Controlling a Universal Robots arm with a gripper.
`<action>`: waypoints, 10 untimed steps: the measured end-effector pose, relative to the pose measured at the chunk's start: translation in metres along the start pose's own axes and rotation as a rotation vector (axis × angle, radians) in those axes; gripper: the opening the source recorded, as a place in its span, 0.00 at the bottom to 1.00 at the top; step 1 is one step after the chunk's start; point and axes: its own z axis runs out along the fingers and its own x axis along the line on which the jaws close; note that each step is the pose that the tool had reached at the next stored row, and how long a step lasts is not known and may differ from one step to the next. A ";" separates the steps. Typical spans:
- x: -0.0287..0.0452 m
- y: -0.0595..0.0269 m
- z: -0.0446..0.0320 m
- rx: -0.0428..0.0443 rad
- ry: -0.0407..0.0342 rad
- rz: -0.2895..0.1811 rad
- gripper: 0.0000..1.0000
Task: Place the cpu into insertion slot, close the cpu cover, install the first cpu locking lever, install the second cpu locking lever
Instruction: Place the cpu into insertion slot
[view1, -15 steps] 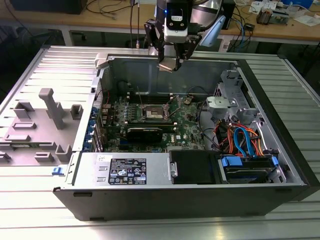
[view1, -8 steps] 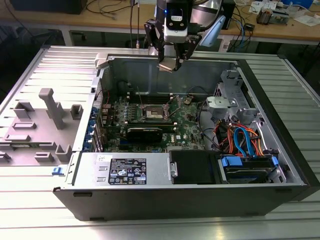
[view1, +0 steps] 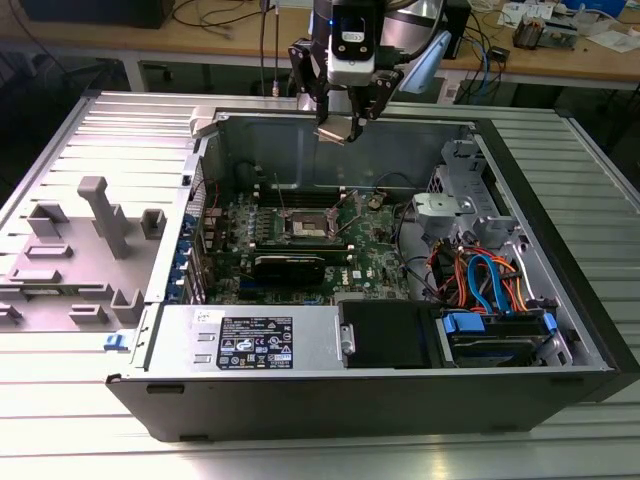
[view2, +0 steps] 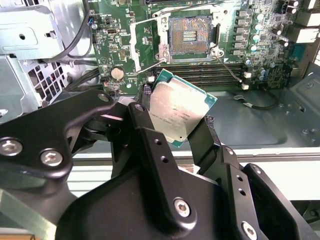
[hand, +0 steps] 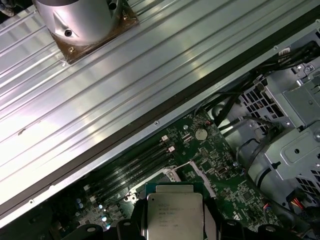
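Gripper (view1: 340, 126) is clamped on the cpu (view1: 338, 132), fingers on opposite edges. It sits top centre of the exterior view, over the computer case (view1: 300, 405) rear wall. Insertion slot (view1: 305, 228) is open mid-frame on the motherboard (view1: 375, 255), well apart from the chip.

Showing small print on the cpu (hand: 173, 212) and on a white sticker (view1: 254, 344) on the silver box (view1: 318, 335), all too tiny for reading.
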 end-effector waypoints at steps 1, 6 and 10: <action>0.0000 0.0000 0.0000 0.0000 -0.0001 0.001 0.55; 0.0000 0.0000 0.0001 -0.0001 -0.0002 0.002 0.55; 0.0000 0.0000 0.0001 -0.0002 -0.0006 0.007 0.55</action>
